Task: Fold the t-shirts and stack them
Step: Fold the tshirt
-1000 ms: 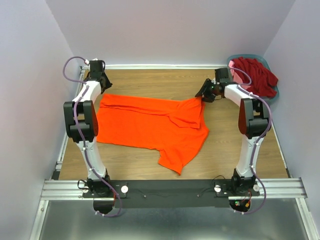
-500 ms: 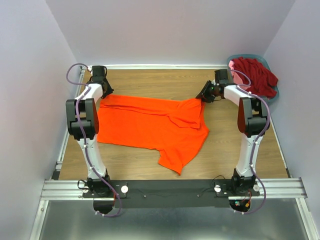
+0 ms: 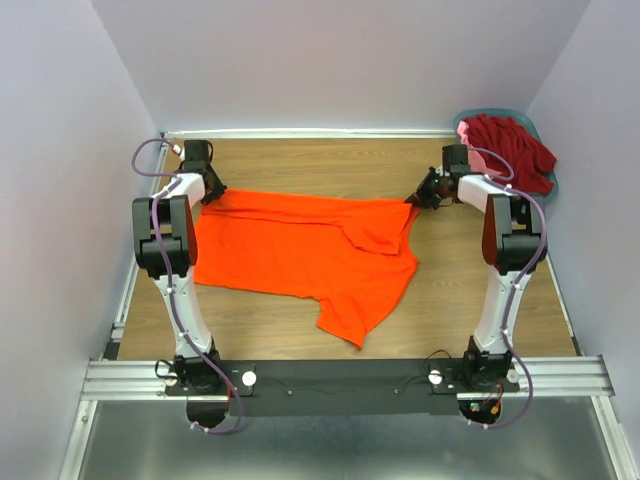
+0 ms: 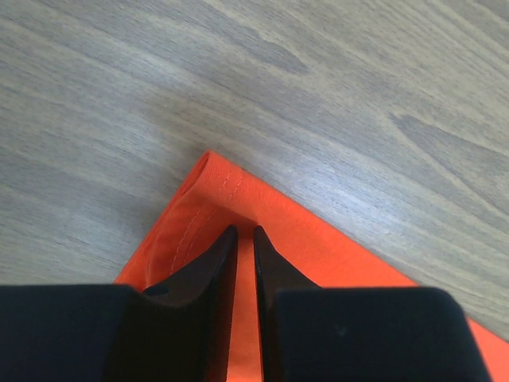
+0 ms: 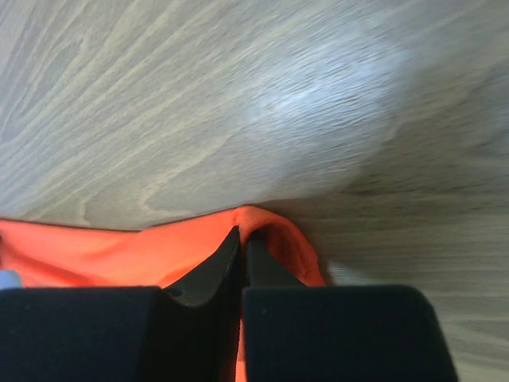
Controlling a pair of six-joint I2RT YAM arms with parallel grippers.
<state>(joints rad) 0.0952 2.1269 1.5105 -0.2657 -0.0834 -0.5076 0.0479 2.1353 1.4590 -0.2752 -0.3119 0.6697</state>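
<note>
Orange t-shirt spread on worktop, partly folded. Left end effector and right end effector each clamped on far corner. Dark red t-shirt heaped in basket. First fold made, no stack yet; task seems barely begun

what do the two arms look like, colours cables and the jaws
Both the left arm and right arm have white links with bulky black joint housings. A purple cable loops along each. The jaws are matte black, tapering to thin tips. No markings are readable.
</note>
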